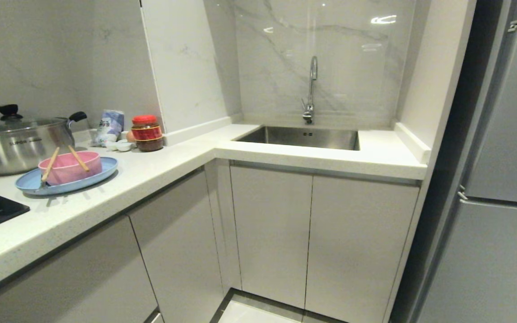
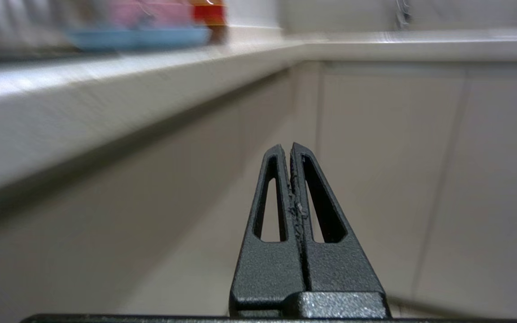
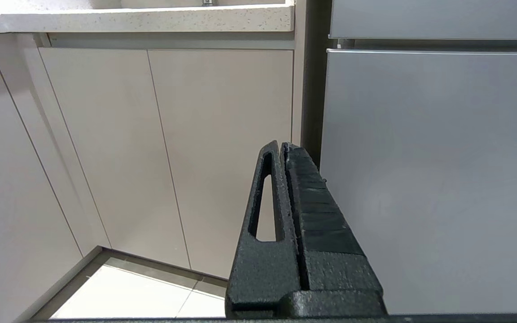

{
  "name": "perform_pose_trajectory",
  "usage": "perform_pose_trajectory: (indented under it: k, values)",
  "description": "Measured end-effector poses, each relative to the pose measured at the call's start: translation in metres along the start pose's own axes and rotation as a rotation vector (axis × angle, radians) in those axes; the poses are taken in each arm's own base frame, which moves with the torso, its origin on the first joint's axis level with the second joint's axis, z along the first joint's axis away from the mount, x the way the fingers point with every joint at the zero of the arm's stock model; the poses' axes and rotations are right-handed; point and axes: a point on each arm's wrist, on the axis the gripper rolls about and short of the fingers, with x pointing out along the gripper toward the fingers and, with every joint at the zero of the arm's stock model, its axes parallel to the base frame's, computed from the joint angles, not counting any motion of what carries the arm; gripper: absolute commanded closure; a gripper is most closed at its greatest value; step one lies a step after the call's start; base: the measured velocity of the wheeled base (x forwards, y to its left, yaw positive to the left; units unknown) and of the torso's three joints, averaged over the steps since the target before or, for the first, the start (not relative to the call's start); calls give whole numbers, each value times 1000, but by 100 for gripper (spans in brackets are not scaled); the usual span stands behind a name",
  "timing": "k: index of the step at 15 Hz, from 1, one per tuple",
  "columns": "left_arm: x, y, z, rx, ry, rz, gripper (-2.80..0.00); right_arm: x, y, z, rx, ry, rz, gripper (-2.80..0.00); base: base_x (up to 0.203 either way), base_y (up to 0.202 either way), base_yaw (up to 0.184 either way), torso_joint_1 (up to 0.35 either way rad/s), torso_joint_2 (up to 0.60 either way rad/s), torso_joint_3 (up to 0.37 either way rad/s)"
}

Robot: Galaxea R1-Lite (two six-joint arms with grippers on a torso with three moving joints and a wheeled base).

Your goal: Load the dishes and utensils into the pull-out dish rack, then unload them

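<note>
At left of the head view, pink bowl [image 1: 71,168] with chopsticks [image 1: 78,158] sits on blue plate [image 1: 101,172]; cabinet fronts closed. Left gripper [image 2: 289,147] and right gripper [image 3: 282,144], both closed and empty, face the cabinets; left wrist view blurred.

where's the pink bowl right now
In the head view the pink bowl sits on the blue plate at the left end of the counter, just in front of the steel pot, with two chopsticks resting across it.
</note>
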Motion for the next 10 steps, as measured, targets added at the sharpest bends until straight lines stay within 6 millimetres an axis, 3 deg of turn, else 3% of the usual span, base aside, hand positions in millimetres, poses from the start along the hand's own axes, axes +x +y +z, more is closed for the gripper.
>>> perform_pose_trajectory:
  k: [2,10]
  values:
    - [-1,-1,-10,-12,83,-17,0,0,0,0,0,0,0,0,0,0,0,0,0,0]
    - [0,-1,-9,-22,62,-14,0,0,0,0,0,0,0,0,0,0,0,0,0,0]
